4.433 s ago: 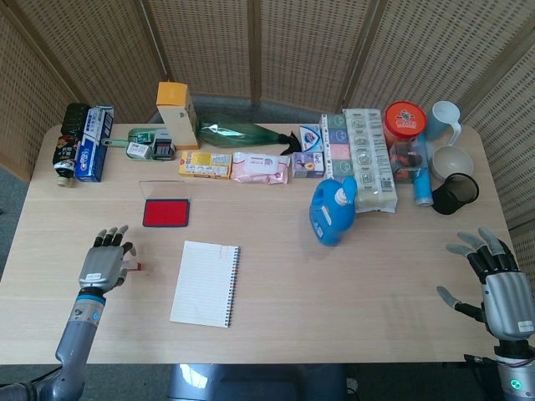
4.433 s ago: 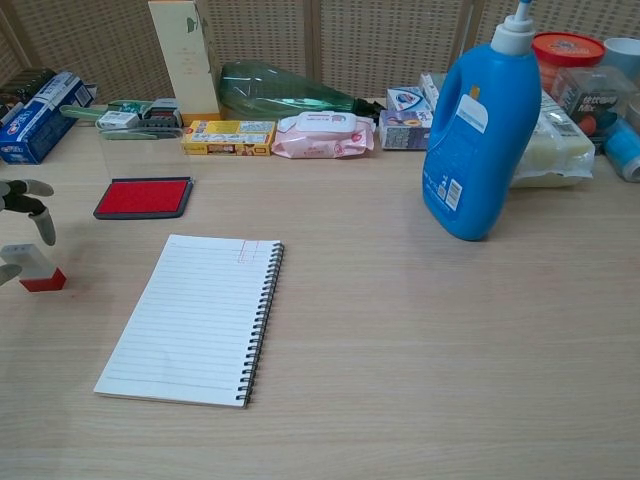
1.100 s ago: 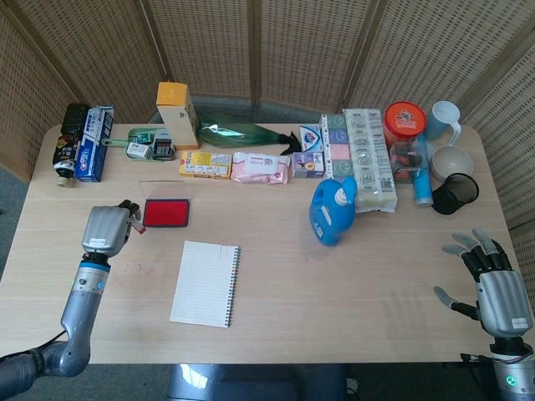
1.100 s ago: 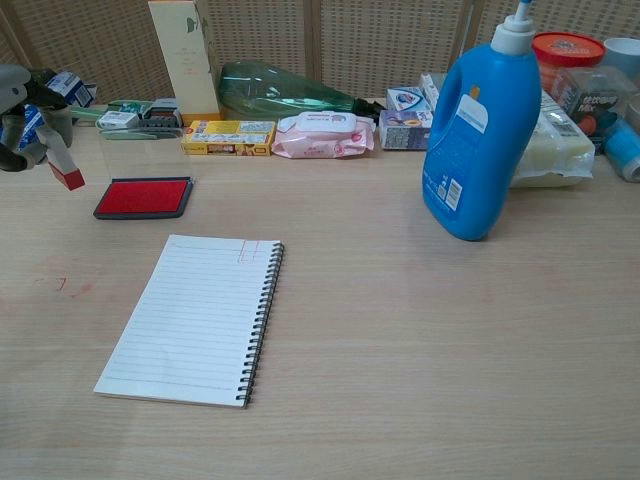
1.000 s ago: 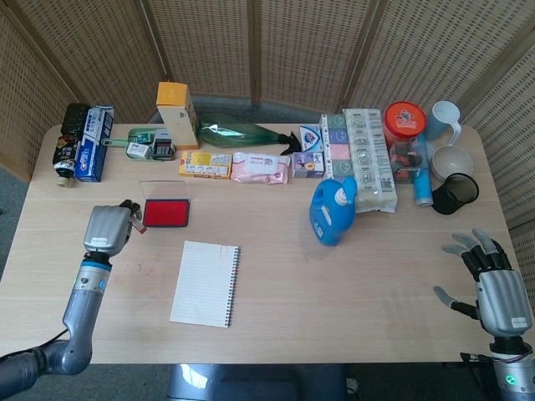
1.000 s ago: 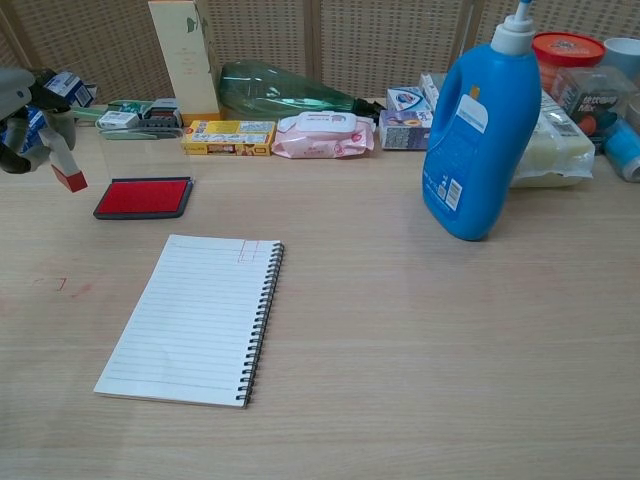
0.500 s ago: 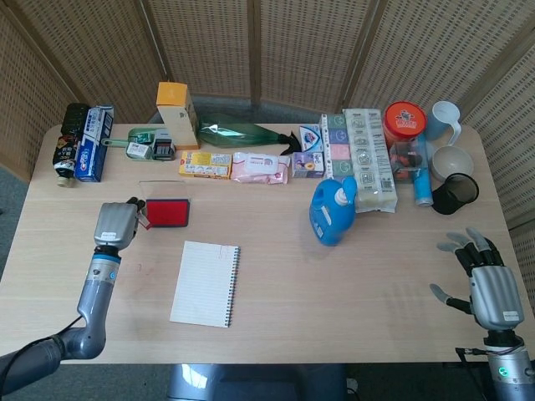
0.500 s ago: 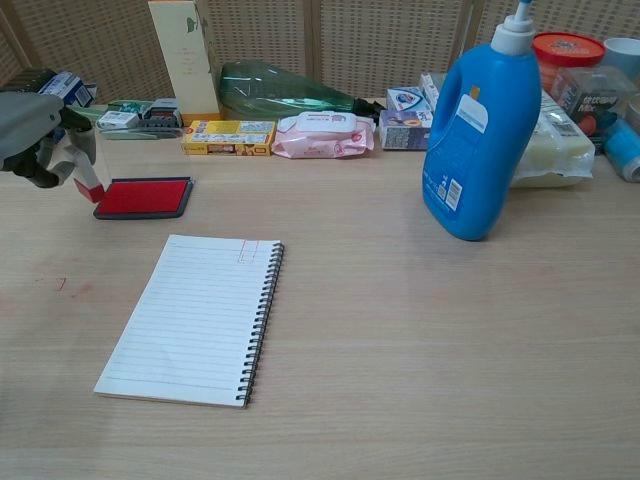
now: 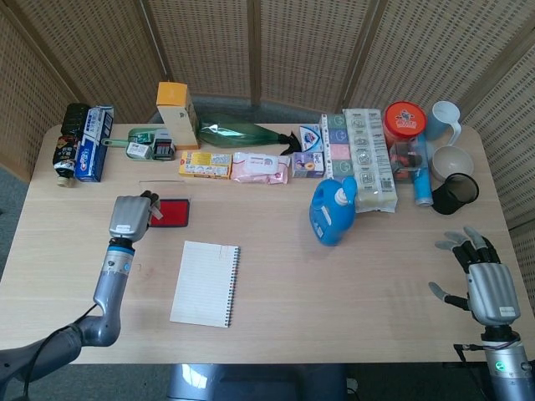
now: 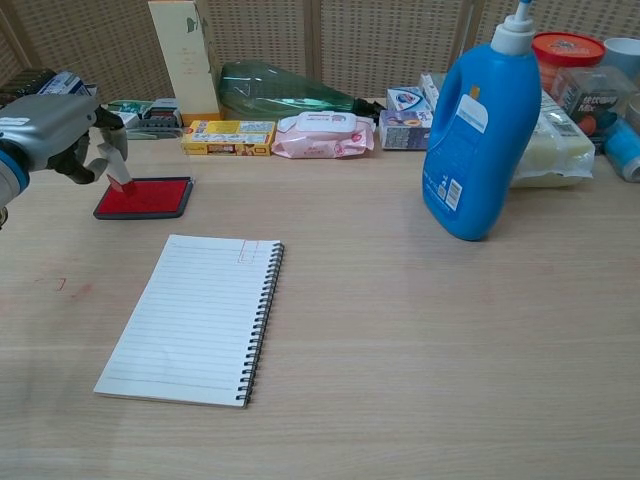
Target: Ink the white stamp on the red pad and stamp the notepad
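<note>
— Where is the white stamp (image 10: 112, 165)?

— Pinched in the fingers of the left hand (image 10: 55, 130), tilted, its red end down at the left end of the red pad (image 10: 148, 197). From the chest view it seems to touch the pad's surface, though I cannot tell for sure. In the head view the hand (image 9: 131, 217) covers the pad's left part and hides most of the stamp.

— And the notepad (image 9: 206, 283)?

— Flat on the counter (image 9: 334, 284) at about five o'clock from the pad, a little apart from it, lined page up, spiral binding along its right edge. A faint red mark sits near its top edge.

— The right hand (image 9: 488, 289)?

— At the counter's right edge, well apart from all this, fingers spread and holding nothing.

— What else stands around?

— A blue detergent bottle (image 10: 481, 133) at three o'clock from the pad, and a row of boxes and packets along the far edge at twelve o'clock.
</note>
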Robot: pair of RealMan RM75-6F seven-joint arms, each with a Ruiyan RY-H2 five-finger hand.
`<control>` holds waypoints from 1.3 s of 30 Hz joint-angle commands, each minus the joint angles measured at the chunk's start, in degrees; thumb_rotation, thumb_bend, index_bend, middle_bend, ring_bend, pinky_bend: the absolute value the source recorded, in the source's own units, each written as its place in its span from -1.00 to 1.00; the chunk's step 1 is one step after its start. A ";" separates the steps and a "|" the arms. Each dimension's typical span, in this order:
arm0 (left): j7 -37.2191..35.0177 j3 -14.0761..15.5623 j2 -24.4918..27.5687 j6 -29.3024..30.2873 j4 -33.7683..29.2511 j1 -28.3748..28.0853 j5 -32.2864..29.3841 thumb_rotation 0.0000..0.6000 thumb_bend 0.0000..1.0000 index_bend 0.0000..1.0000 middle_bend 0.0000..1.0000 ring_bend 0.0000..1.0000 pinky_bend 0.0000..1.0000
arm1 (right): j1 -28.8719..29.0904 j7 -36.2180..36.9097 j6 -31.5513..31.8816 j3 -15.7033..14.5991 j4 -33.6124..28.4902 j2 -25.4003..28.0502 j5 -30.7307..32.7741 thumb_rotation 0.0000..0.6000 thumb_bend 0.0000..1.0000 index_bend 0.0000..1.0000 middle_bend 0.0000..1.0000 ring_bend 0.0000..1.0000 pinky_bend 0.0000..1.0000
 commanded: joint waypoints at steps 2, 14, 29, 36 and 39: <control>-0.88 -0.14 -1.66 -2.14 2.07 -1.03 -0.34 1.00 -0.05 0.69 0.53 0.32 0.27 | 0.09 -0.08 -0.25 -0.06 0.13 -0.13 0.15 1.00 -1.00 -0.40 -0.54 -0.81 -0.76; -1.47 -0.82 -4.02 -2.71 5.50 -2.70 0.23 1.00 -0.04 0.69 0.53 0.32 0.27 | 0.62 0.00 -1.56 -0.03 0.73 -0.52 1.13 1.00 -1.00 -0.40 -0.54 -0.81 -0.76; -3.38 0.02 -7.50 -3.95 10.91 -2.87 0.96 1.00 -0.05 0.69 0.53 0.32 0.27 | 0.59 0.41 -1.50 -0.13 0.62 -0.33 1.24 1.00 -1.00 -0.40 -0.54 -0.81 -0.77; -3.81 -0.16 -8.12 -4.01 12.13 -2.77 1.08 1.00 -0.05 0.69 0.53 0.32 0.27 | 0.68 0.48 -1.72 -0.23 0.71 -0.38 1.27 1.00 -1.00 -0.40 -0.54 -0.81 -0.76; -3.74 -0.25 -8.28 -4.57 12.46 -2.70 0.77 1.00 -0.05 0.69 0.53 0.32 0.27 | 0.71 0.49 -1.76 -0.28 0.70 -0.40 1.24 1.00 -1.00 -0.40 -0.53 -0.81 -0.76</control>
